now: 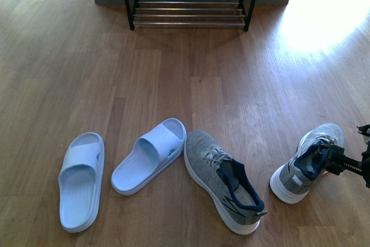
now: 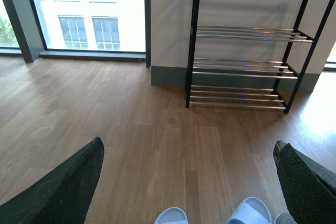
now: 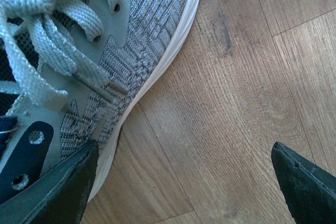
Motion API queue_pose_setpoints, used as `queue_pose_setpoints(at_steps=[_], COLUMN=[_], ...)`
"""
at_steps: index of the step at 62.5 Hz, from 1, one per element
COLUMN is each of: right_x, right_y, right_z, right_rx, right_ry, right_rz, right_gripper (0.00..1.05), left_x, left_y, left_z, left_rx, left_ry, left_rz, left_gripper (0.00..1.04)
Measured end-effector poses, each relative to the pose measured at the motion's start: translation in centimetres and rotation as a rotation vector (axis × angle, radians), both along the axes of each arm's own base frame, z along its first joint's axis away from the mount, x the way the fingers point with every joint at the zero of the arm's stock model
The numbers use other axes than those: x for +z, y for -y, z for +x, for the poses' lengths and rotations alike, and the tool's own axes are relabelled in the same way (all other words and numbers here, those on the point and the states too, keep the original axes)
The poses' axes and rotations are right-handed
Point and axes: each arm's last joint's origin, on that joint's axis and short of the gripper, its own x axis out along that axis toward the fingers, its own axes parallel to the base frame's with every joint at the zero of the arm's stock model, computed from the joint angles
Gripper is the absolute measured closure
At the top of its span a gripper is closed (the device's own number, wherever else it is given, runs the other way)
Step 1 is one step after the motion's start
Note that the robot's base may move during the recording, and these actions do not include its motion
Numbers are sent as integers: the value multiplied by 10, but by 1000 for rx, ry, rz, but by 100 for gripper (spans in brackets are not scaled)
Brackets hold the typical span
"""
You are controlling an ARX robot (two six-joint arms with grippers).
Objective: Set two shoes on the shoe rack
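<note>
Right wrist view: shows the right gripper (image 3: 186,148) spread wide with nothing clamped. Puts one finger over the side panel and white sole of the right-side sneaker (image 3: 142,30) and the other over bare wood floor (image 3: 236,77), well clear of the sole. Cannot tell whether the first finger touches the shoe.

Front view: shows the right arm low at the right edge, roughly level, its tip at the navy collar of the right-side sneaker. Locates that sneaker on the floor at front right, upright on its sole, long axis diagonal, toe pointing away from the robot and rightward, heel nearer and leftward. Locates the centre sneaker (image 1: 222,180) near it, upright, long axis on the opposite diagonal: toe away and leftward, heel nearer and rightward. Leaves a strip of floor between the two heels, wider between the toes. Shows the pale blue inner slide (image 1: 150,154) just beside the centre sneaker's toe, and the outer slide (image 1: 81,180) further left, apart from it.

Left wrist view: shows the left gripper (image 2: 189,141) raised, fully spread, holding nothing, facing the shoe rack (image 2: 241,51). Places the rack far ahead, right of centre, against the wall, its long side toward the robot, with a broad run of floor between it and the shoes.
</note>
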Motion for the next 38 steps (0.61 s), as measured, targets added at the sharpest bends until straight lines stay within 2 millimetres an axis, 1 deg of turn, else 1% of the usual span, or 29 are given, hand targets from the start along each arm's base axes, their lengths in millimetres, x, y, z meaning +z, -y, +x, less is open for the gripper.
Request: queue_pose_setpoints(at_steps=[7,14,20,25,30,34,38], right_x=[4,12,26,43,54,55,52], right_y=[3,8,13,15,6,-1,-14], right_z=[2,1,-3,-8,-16,-20,-25], right_rx=[-5,-8,-12,-11,15,32,57], right_ry=[1,11,35,71,93,90,76], right_rz=[-26,-44,-34,-16,25,45,63], right_gripper=[9,9,9,9,9,9,9], left_x=[0,0,0,0,0,0,0], left_y=[0,0,0,0,0,0,0], left_z=[0,0,0,0,0,0,0], left_rx=[0,0,0,0,0,0,0], left_ry=[0,0,0,0,0,0,0], left_rz=[0,0,0,0,0,0,0], left_gripper=[9,9,9,9,9,9,9])
